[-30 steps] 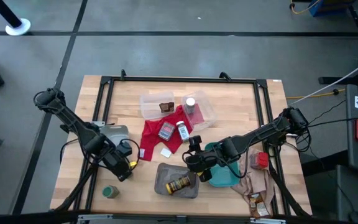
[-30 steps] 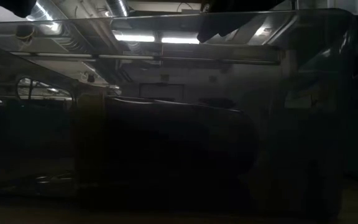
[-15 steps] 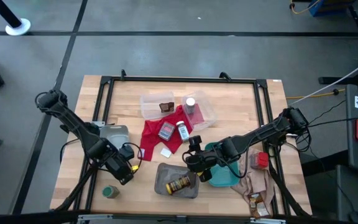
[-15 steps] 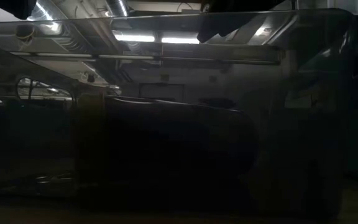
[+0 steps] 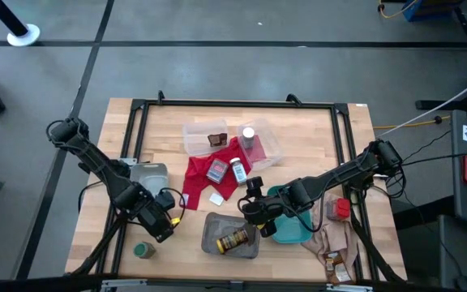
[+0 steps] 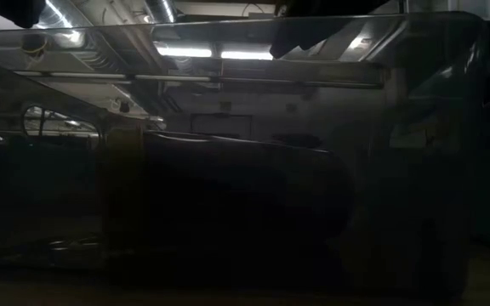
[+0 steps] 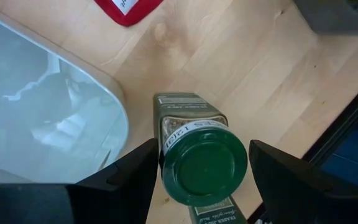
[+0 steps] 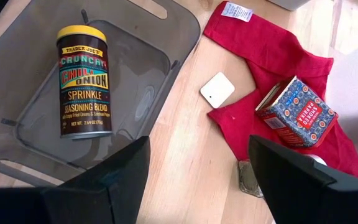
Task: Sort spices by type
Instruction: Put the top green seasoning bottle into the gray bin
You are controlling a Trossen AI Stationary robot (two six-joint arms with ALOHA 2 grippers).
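The green-lidded jar [image 5: 143, 250] stands upright on the tabletop [image 5: 298, 130], just ahead of and below the left tool [image 7: 204, 152]. The left tool's fingers stand moderately apart and hold nothing. In the left wrist view the green lid lies in line with the gap between them. A pale tray [image 7: 42, 112] lies close beside the jar on one side of this tool.

The right tool [image 8: 199, 146] hovers with its fingers wide apart and holds nothing. The grey tray [image 8: 166, 25] is ahead of it to one side, with the yellow-capped jar [image 8: 83, 81] lying flat inside. The red cloth [image 8: 272, 56] and a red tin [image 8: 297, 112] lie ahead on the other side.

Hazards, as judged:
- The lid nearly fills the left tool's gap. A slightly off-centre descent can set a finger on the lid and tip the jar.
- The pale tray crowds one finger's path. Contact there can shove the tray or deflect the grasp.
- The jar stands near the tabletop's edge. A push may send it off.

View differences:
- The high view shows the jar clear of the left tool. The left wrist view does not show that separation.
- The right wrist view shows the label and tin pattern, which the high view does not resolve.
- The low view is blocked by a dark tray wall and shows neither tool.
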